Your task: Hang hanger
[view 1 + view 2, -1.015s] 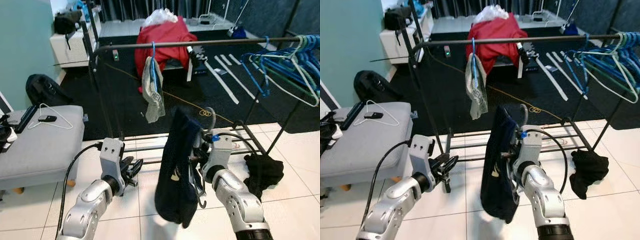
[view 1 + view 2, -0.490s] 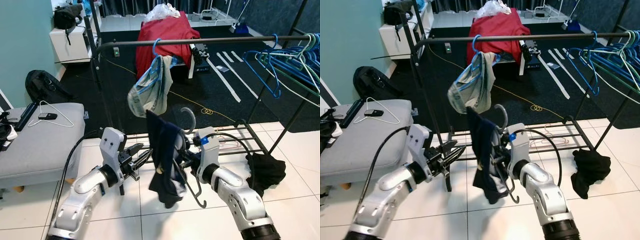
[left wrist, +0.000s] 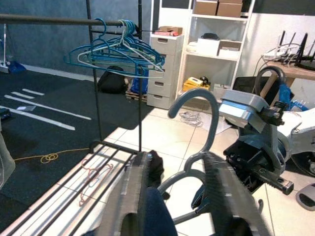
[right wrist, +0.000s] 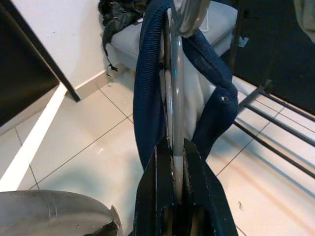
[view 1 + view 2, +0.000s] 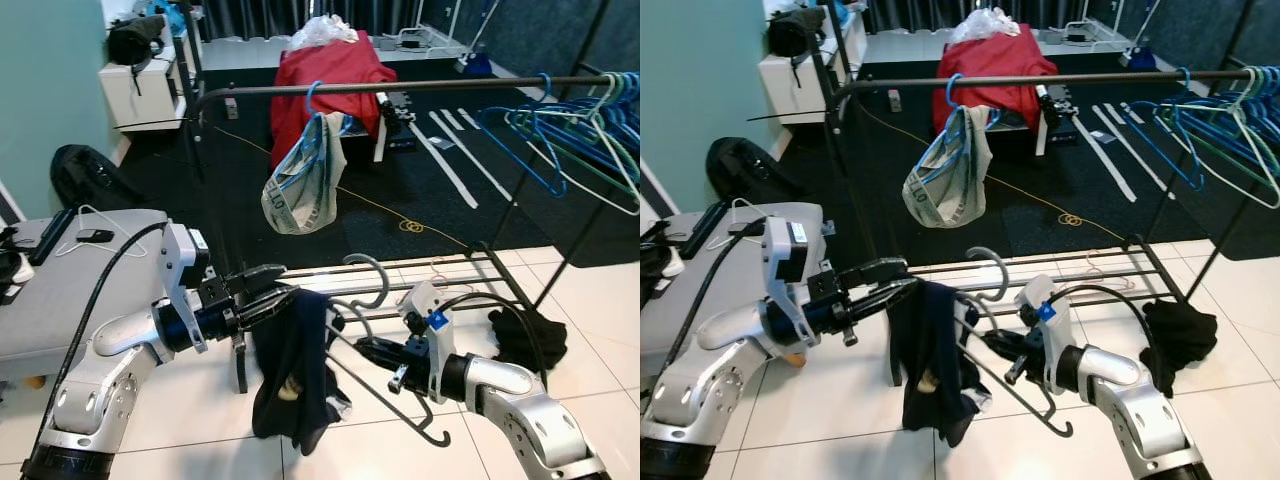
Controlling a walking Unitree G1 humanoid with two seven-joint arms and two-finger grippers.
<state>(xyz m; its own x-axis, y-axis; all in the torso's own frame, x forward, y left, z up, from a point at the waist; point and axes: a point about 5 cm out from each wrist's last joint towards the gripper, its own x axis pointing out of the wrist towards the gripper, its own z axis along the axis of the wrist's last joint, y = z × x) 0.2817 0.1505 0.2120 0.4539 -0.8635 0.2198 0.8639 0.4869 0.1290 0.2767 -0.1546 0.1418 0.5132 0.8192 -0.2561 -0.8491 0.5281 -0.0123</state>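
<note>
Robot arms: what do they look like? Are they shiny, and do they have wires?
Both arms are shiny silver with rounded, smooth shells. The left hand and right hand each have two long black fingers. A boxy silver block sits at each wrist. A thick black cable loops along the left arm, and a thinner one arches over the right arm. The right wrist has a small blue tag.

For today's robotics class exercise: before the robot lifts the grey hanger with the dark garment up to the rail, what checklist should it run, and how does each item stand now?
1. Right gripper clamped on grey hanger: ok.
2. Left gripper at the dark garment, hold secure: cannot tell.
3. Garment seated on the hanger: not ok, bunched to one end.
4. Hook upright for the rail: not ok, hanger tilted.
5. Free rail space beside the hung cloth: ok.
</note>
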